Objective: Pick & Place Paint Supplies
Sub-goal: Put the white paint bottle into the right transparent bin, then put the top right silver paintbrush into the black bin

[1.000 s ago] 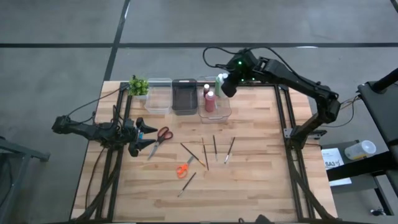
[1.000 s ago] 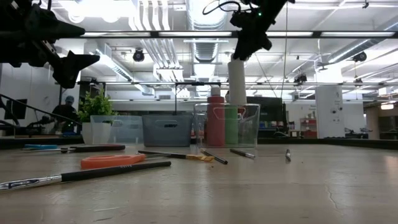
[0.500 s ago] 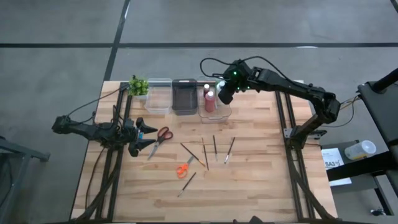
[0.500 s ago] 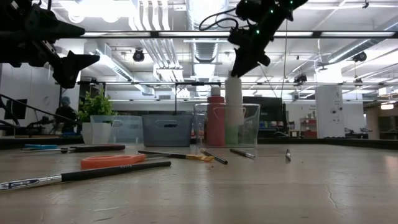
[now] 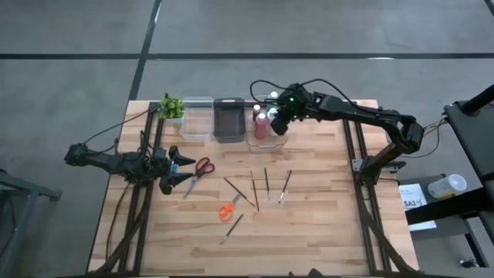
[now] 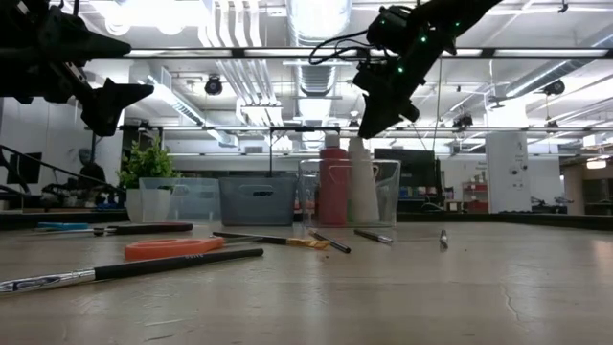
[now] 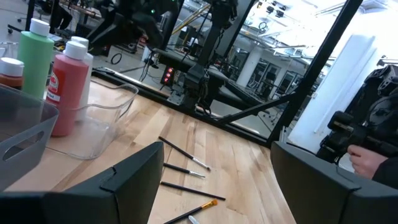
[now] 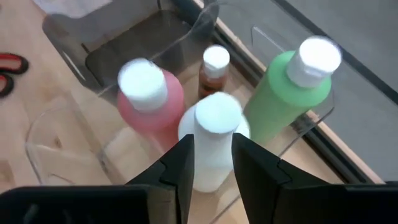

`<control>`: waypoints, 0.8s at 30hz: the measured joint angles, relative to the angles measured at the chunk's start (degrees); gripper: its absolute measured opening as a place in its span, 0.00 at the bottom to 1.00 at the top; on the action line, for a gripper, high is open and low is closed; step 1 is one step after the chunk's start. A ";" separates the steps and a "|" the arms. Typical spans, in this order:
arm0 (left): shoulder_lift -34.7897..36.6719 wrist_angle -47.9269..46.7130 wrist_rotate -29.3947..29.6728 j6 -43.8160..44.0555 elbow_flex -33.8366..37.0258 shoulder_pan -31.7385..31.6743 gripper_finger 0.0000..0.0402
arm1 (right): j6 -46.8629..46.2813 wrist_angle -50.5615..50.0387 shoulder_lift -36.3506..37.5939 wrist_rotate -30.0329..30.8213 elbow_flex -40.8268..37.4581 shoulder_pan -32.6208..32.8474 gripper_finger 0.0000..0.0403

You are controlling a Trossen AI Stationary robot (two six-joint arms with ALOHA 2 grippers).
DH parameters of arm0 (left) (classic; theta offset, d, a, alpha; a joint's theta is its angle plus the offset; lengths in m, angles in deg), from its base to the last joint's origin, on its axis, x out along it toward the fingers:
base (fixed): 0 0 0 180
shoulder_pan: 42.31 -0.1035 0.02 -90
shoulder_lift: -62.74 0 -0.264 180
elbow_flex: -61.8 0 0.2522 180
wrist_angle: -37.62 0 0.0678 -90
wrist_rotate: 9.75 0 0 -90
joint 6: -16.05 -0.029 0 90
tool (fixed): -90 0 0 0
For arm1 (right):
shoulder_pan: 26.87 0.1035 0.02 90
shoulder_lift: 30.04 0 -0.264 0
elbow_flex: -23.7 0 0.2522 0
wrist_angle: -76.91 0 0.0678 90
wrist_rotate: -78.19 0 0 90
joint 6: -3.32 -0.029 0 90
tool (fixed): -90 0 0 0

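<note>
White bottle (image 8: pixel 210 146) standing in clear bin (image 8: pixel 56 140), gripped between fingers of right gripper (image 8: pixel 210 163) just above; left gripper (image 5: pixel 179 169) open.

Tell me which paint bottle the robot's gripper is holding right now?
The white bottle. The right gripper has its fingers on either side of it in the clear bin. The green bottle, red bottle and tiny brown bottle stand free beside it.
</note>
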 joint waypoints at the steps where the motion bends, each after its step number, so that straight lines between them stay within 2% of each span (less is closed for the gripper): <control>1: -0.02 0.00 -0.01 0.00 0.00 0.02 0.75 | -0.02 -0.03 -0.04 -0.02 -0.21 0.00 0.25; 11: -0.01 0.00 0.00 0.00 0.00 0.02 0.75 | -3.39 1.04 1.29 -0.15 -1.28 -0.02 0.26; 14: -0.02 0.02 0.01 0.00 0.00 0.02 0.75 | -4.27 1.16 2.27 -0.13 -0.81 -0.04 0.33; 20: 0.00 0.01 0.00 0.01 0.00 0.00 0.75 | -2.51 0.83 4.02 -0.13 -0.74 -0.04 0.52; 24: -0.02 0.02 -0.01 0.00 0.00 0.02 0.75 | -1.18 -0.06 6.87 -0.12 -0.64 -0.04 0.60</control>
